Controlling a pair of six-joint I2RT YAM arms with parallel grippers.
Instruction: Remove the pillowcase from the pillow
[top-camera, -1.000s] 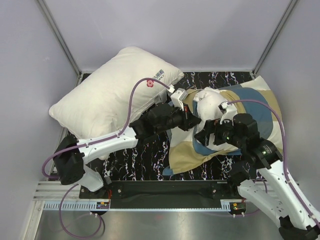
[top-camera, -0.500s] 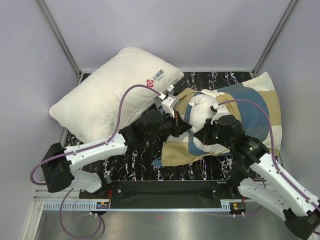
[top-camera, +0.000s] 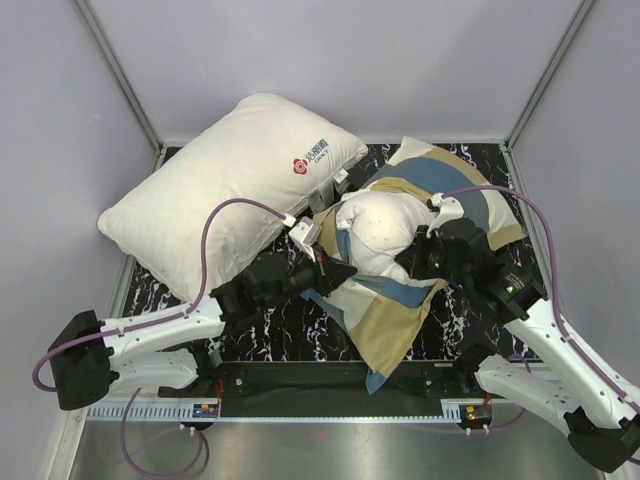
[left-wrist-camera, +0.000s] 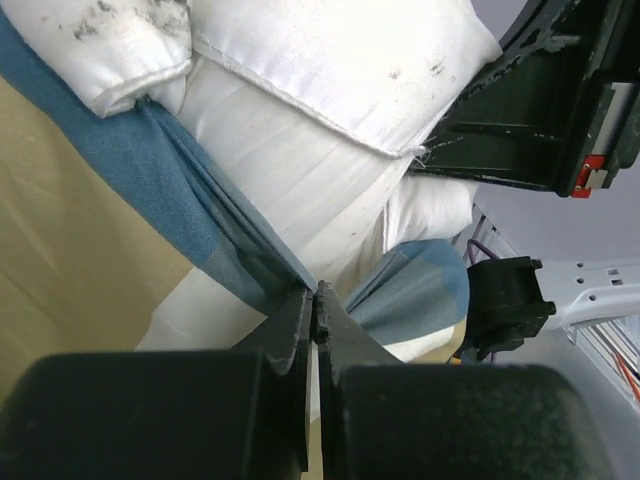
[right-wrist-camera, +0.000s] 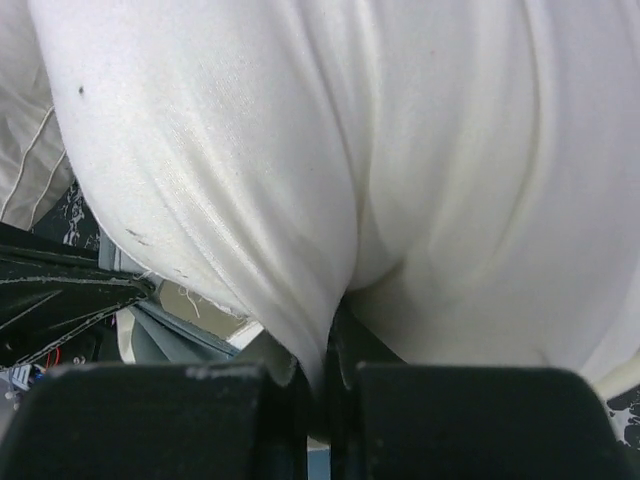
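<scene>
Left gripper (top-camera: 341, 271) drawn back toward 7 o'clock, fingers pinched on pillowcase (top-camera: 400, 315) fabric to peel it | right gripper (top-camera: 406, 262) newly clamped on bare pillow (top-camera: 384, 224), my anchor | pillow lies centre, just toward 1 o'clock; I judge it half out.

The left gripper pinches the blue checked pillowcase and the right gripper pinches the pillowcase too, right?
Not quite. The right gripper pinches the plain white pillow, as the right wrist view shows. The left gripper does pinch the pillowcase.
</scene>
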